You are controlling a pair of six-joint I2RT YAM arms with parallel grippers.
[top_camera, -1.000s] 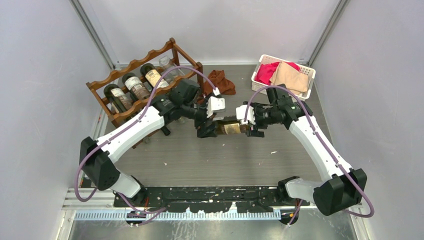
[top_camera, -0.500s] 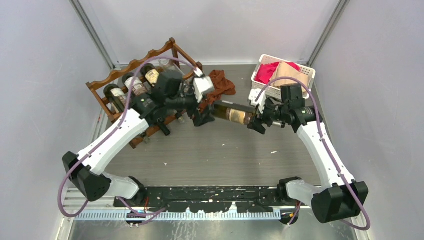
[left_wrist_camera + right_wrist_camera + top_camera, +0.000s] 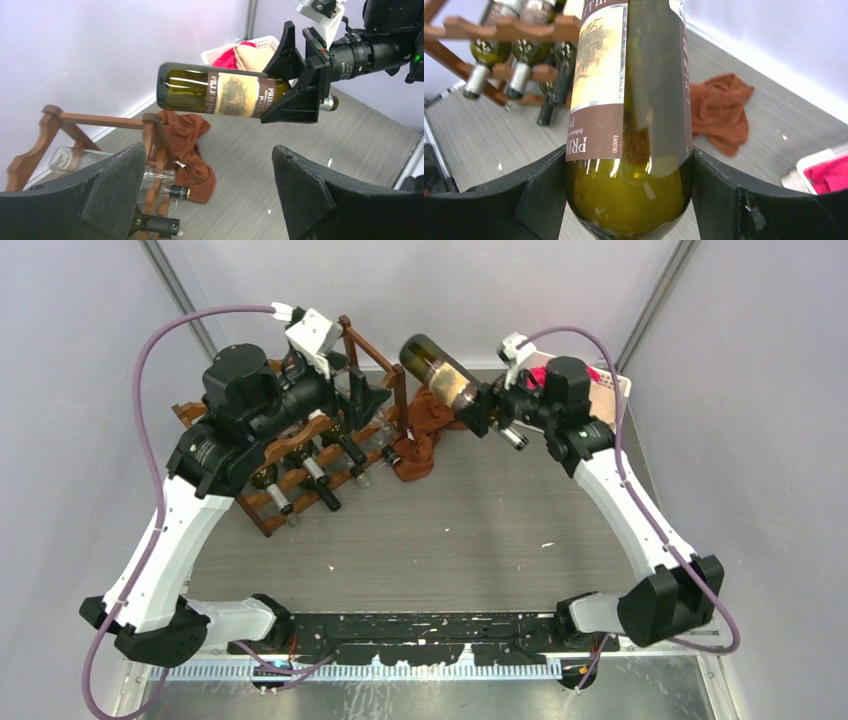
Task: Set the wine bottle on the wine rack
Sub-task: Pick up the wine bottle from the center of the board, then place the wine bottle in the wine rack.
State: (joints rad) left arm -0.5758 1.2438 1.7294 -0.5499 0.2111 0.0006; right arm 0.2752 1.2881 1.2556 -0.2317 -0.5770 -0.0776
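My right gripper (image 3: 482, 406) is shut on the wine bottle (image 3: 436, 368), a green bottle with a cream and brown label. It grips the bottle at its shoulder and holds it high in the air, base pointing toward the rack. The bottle fills the right wrist view (image 3: 634, 100) between the fingers (image 3: 544, 200). The dark reddish-brown wine rack (image 3: 350, 346) stands at the back left, partly hidden by my left arm. My left gripper (image 3: 366, 396) is open and empty above the rack's right end. In the left wrist view the bottle (image 3: 220, 95) hangs beyond the rack's top rail (image 3: 100, 120).
Several bottles (image 3: 300, 468) lie in the rack's lower tier, necks toward the front. A rust-brown cloth (image 3: 425, 435) lies on the table by the rack's right end. A white basket (image 3: 240, 50) with red and beige cloths stands at the back right, behind my right arm.
My right gripper has lifted the bottle up and back toward the rack. My left gripper has left the bottle's base end and risen over the rack.
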